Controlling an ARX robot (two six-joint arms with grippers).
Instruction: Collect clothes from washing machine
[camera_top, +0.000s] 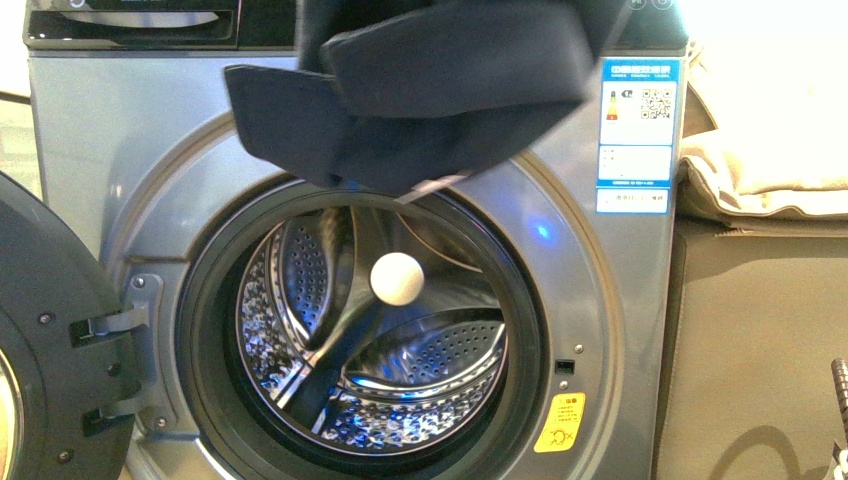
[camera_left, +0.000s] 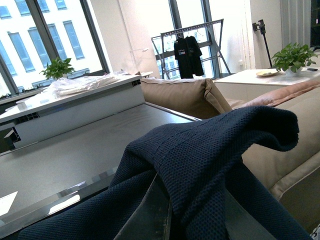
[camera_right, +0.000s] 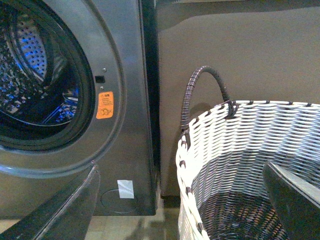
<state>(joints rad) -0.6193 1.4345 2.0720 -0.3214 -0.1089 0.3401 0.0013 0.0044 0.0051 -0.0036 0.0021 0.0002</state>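
Note:
The navy clothes (camera_top: 430, 90) hang bunched in front of the washing machine's (camera_top: 120, 130) upper panel, above the open porthole. In the left wrist view my left gripper (camera_left: 192, 215) is shut on the clothes (camera_left: 200, 160), the mesh fabric draped over both fingers (camera_left: 150, 210). The steel drum (camera_top: 420, 380) holds no fabric; a white ball (camera_top: 397, 278) shows inside it. My right gripper (camera_right: 180, 210) stands open and low beside the washing machine (camera_right: 125, 75), over the near rim of the woven basket (camera_right: 240, 130). Neither gripper shows in the front view.
The porthole door (camera_top: 50, 330) stands open at the left. A brown sofa (camera_top: 760, 340) adjoins the machine on the right, with beige cushions (camera_top: 760, 150) on top. The basket's dark handle (camera_right: 200, 80) arches up. An orange sticker (camera_right: 104, 105) sits by the porthole.

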